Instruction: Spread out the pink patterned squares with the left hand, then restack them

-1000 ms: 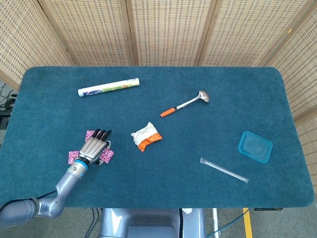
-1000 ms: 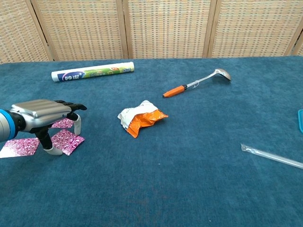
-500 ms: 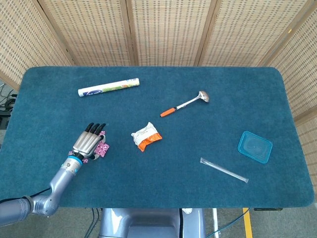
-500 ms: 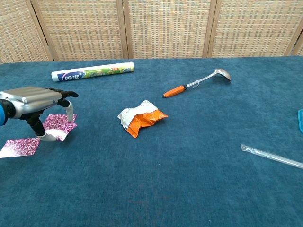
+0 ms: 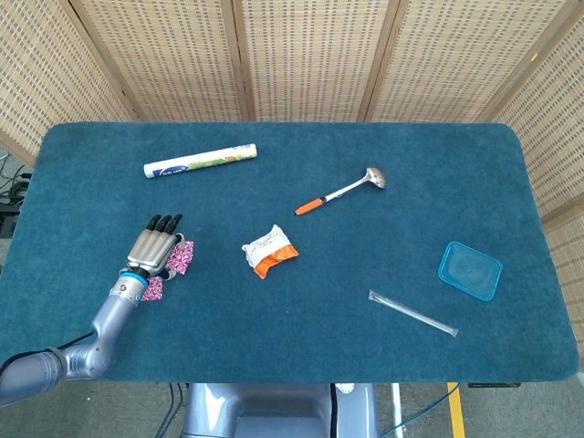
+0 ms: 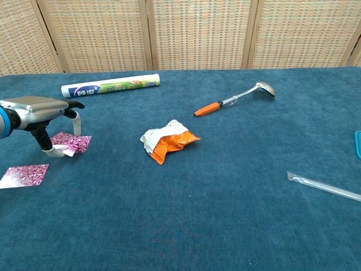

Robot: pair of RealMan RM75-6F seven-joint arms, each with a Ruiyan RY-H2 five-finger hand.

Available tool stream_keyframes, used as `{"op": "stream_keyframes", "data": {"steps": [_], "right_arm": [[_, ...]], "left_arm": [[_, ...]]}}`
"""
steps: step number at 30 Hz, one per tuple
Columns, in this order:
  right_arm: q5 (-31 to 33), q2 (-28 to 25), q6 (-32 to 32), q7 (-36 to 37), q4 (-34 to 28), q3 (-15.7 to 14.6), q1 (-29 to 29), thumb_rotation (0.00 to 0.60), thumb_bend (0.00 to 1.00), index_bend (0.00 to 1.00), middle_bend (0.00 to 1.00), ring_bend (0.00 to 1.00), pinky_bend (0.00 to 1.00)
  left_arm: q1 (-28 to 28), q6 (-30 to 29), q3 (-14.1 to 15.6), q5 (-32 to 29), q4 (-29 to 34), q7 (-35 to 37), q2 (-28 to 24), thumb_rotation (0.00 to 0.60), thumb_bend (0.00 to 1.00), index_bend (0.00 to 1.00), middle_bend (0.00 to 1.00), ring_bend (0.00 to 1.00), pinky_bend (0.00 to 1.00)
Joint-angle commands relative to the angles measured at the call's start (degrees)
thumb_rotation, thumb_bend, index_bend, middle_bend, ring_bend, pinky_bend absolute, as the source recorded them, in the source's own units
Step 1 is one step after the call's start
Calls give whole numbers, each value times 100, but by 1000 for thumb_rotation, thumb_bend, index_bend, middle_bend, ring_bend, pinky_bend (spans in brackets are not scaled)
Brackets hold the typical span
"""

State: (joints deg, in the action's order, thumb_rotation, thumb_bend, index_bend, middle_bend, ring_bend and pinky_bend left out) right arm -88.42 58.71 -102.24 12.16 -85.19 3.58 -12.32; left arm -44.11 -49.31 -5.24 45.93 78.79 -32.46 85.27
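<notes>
The left robot hand (image 6: 39,110) is over the pink patterned squares at the left part of the counter (image 5: 365,265), far to the left of the crumpled orange and white wrapper (image 6: 167,140). In the chest view the palm faces down, the thumb points down and its tip touches the near edge of one pink square (image 6: 72,141). The index finger bends down too; the other three fingers (image 5: 161,224) are stretched forward, side by side. The hand holds this square between thumb and index finger, over another square. In the head view the same square (image 5: 182,256) shows just to the right of the hand, partly under it.

A third pink square (image 6: 24,174) lies flat on the counter, nearer to the robot and a little more to the left, apart from the first square. In the head view only a small piece of it (image 5: 152,288) is visible beside the wrist.

The right robot hand is not visible in any view.

Behind the wrapper and to its left lies a white roll with green print (image 5: 200,161). Behind the wrapper to its right is a ladle with an orange handle (image 5: 342,192). Far to the right of the wrapper are a clear plastic straw (image 5: 411,312) and a blue square lid (image 5: 470,270).
</notes>
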Motion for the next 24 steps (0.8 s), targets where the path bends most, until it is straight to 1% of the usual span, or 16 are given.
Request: {"op": "stream_keyframes", "data": {"steps": [1, 6, 16, 18, 20, 24], "right_arm": [[3, 1, -1, 4, 3, -2, -3, 600, 5, 296, 261, 0, 0], [36, 11, -10, 34, 36, 0, -24, 600, 11, 296, 261, 0, 0], [75, 23, -4, 90, 88, 5, -41, 600, 9, 296, 261, 0, 0], [78, 24, -9, 90, 88, 6, -46, 600, 8, 296, 261, 0, 0], [79, 28, -14, 86, 88, 4, -52, 600, 8, 296, 261, 0, 0], [80, 25, -32, 89, 83, 6, -64, 600, 10, 296, 261, 0, 0]], "left_arm": [[-80, 57, -53, -174, -122, -76, 78, 600, 248, 433, 0, 0, 0], [-243, 128, -144, -580, -353, -228, 207, 600, 247, 433, 0, 0, 0], [-401, 217, -121, -1075, -450, -437, 267, 600, 236, 425, 0, 0, 0], [-425, 216, -105, -1117, -451, -466, 272, 600, 230, 403, 0, 0, 0], [-441, 207, -99, -1144, -432, -461, 276, 600, 223, 351, 0, 0, 0], [-457, 177, -74, -1134, -408, -446, 271, 600, 220, 288, 0, 0, 0]]}}
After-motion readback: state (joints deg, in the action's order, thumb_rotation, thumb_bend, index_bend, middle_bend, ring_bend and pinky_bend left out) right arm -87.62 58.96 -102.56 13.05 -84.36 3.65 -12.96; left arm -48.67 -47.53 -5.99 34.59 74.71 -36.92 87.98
